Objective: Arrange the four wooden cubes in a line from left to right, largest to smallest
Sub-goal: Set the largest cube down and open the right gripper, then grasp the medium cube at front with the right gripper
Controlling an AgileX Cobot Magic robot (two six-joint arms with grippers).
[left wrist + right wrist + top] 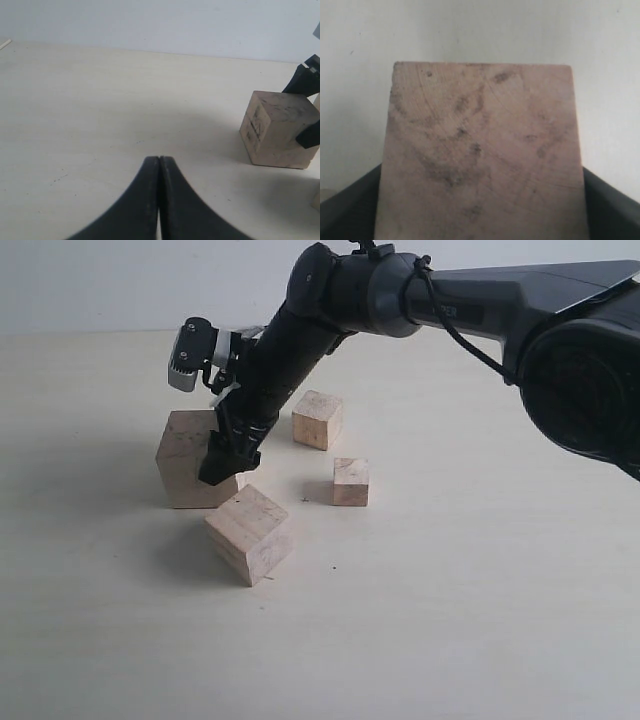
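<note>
On a pale counter (480, 620), four wooden cubes sit in a loose cluster, not yet in a row. The largest cube (185, 465) is farthest left. The second-largest cube (250, 535) lies just in front of it, turned at an angle, close to the camera. The third cube (318, 420) sits farther back, to the right of the largest one. The smallest cube (350, 482) stands a little to the right of the middle.

By my reading, the task is at an early stage. The largest and smallest cubes are on the sides where they belong, but the four have yet to be set out in a row.

The right arm stretches in from the right edge, across the middle, and slopes down to the largest cube. The right pincer (228, 465) is spread wide around that cube, with a dark finger (350, 205) against each side, so it appears to grip it. The cube seems to rest on the counter.

The left arm is off to the side, well apart from the cubes. The left pincer (159, 200) is closed, tips pressed together, holding nothing.
</note>
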